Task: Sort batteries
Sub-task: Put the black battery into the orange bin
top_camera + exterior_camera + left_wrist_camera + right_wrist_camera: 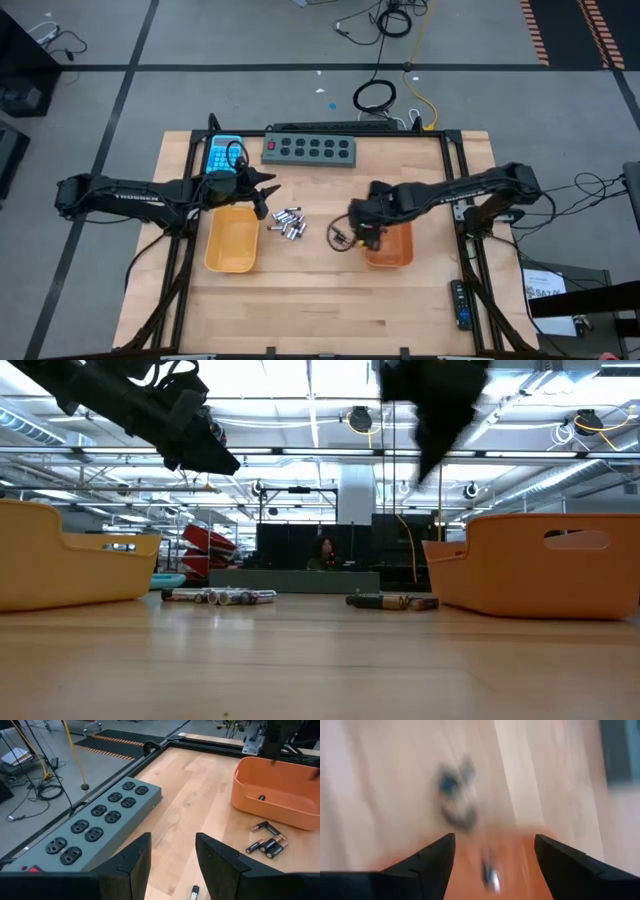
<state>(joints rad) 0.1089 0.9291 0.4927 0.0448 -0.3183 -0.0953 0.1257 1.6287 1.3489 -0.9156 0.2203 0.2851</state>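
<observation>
Both grippers open above the wooden bench.

Left gripper [172, 865] and right gripper [495, 852] hold nothing; both wrist views show one small dark battery [261, 797] inside the orange plastic tray [280, 780].

right wrist: batteries [454, 800] blurred | power strip [85, 827] cut off

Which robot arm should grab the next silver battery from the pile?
Probably the left. Its open left gripper hangs right beside the silvery batteries, next to the yellow tray. The right gripper, also open, is over the orange tray, farther from that pile.
</observation>
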